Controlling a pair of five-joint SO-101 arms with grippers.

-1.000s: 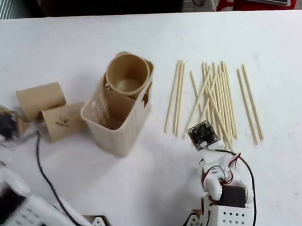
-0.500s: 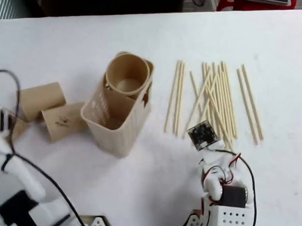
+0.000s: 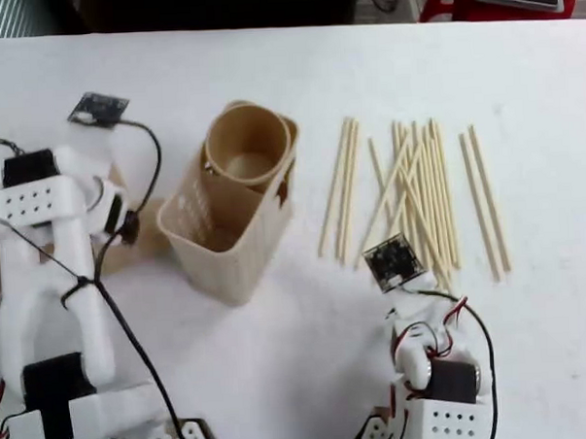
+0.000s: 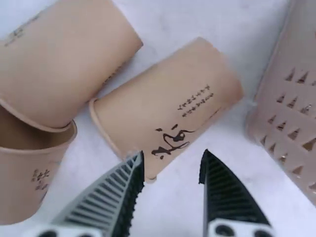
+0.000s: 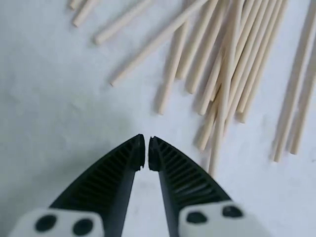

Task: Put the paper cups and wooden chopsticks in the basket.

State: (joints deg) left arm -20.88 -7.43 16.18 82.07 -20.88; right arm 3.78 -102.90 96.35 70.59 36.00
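- Well, the left pincer (image 4: 172,157) hangs with its jaws parted and nothing between them, just over the rim end of a paper cup (image 4: 165,116) lying on its side on the bench (image 4: 165,19).
- That cup looks wider than the gap between the jaws, so I'd guess a straight descent shoves it along instead of taking it. Being round, it can roll off.
- A second cup (image 4: 64,59) lies beyond the tips, close beside the first, and a third (image 4: 24,173) sits off to one finger's side. A nudge to one likely shifts its neighbours.
- Paper walls give, so a hard squeeze at the rim could crease the cup or let it slip out.
- The basket (image 4: 291,94) stands near on the other finger's side, with one cup (image 3: 248,144) already inside it. It looks light, and a careless swing across could clip its wall and tip it.
- The right pincer (image 5: 148,143) is clenched on nothing, with the wooden chopsticks (image 5: 222,64) just ahead of its tips, flat on the bench and crossing one another.
- Thin sticks lying flat are hard to get under. I'd expect a grab to lift one crooked or scatter the heap.
- Long as they are, sticks dropped in at a slant may lever the basket over.
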